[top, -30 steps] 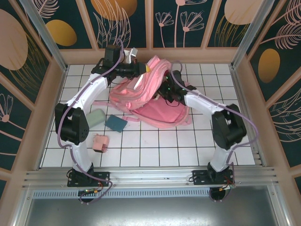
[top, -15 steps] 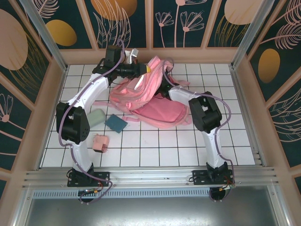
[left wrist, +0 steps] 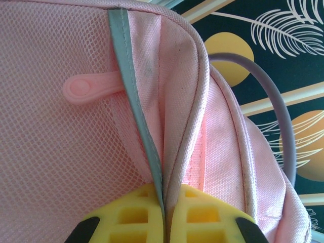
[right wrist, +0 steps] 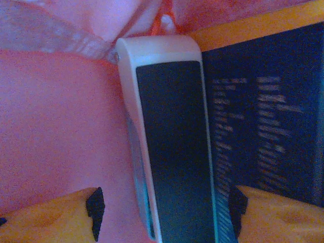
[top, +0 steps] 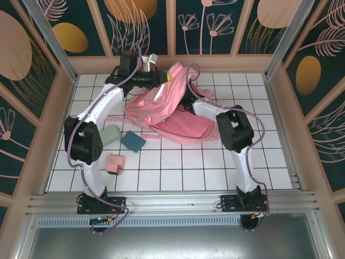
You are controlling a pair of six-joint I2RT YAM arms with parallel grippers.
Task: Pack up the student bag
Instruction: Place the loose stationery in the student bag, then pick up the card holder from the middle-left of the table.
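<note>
I am watching the left gripper [left wrist: 164, 217] clamping the rim of the student bag [top: 178, 116] at the far middle of the table [top: 280, 162]. Inside, the right gripper [right wrist: 166, 207] is standing released astride a blurred white-edged black device [right wrist: 172, 147], cut off below.

The right arm [top: 235, 129] swung its elbow in from the right, folding closer to the student bag [top: 180, 128]. Its jaws reached further left into the bag's opening. The bag's near flap shifted slightly.
</note>
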